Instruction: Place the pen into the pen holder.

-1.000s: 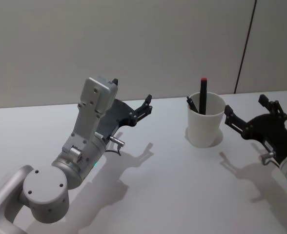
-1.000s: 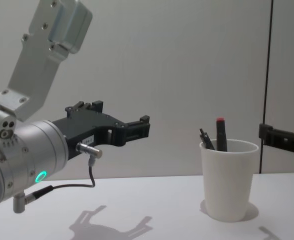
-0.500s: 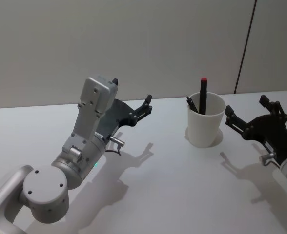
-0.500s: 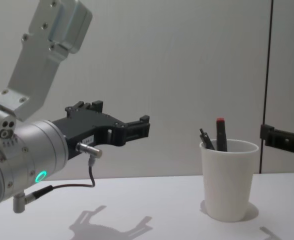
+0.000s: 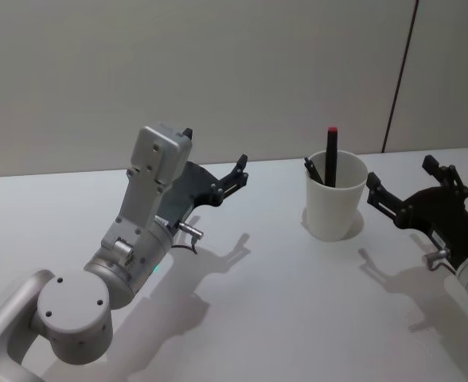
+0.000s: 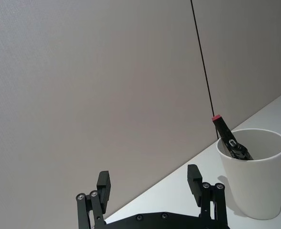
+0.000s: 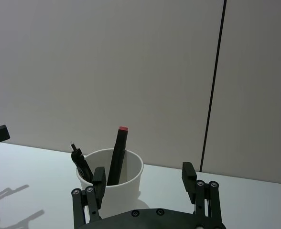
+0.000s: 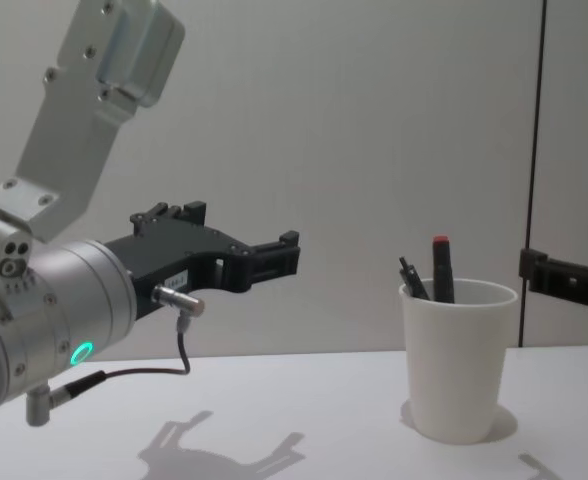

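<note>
Toward two o'clock on the white table [image 5: 266, 318], as the head camera sees it, a plain white tapered paper cup with a rolled rim, the pen holder [image 5: 336, 205], stands upright with a black pen tipped in red [image 5: 330, 155] standing nearly upright inside it, its red end well above the rim. A second, shorter black pen with a clip [image 5: 313, 170] leans against the inner wall at the cup's nine o'clock side. Nothing else lies on the table around the cup.

At the cup's three o'clock, the black right gripper [image 5: 399, 185] hangs above the table just beside the holder, its fingers spread and holding nothing. At nine o'clock, well apart from the cup, the black left gripper [image 5: 238, 173] on its silver arm is raised off the table, fingers likewise spread and bare, pointing toward the holder.

Judging from this, the placing step looks done: the pen is in the holder and both grippers are free. What remains would be drawing the arms clear without knocking the light cup.

No brand, label or legible writing shows on the cup or pens.
</note>
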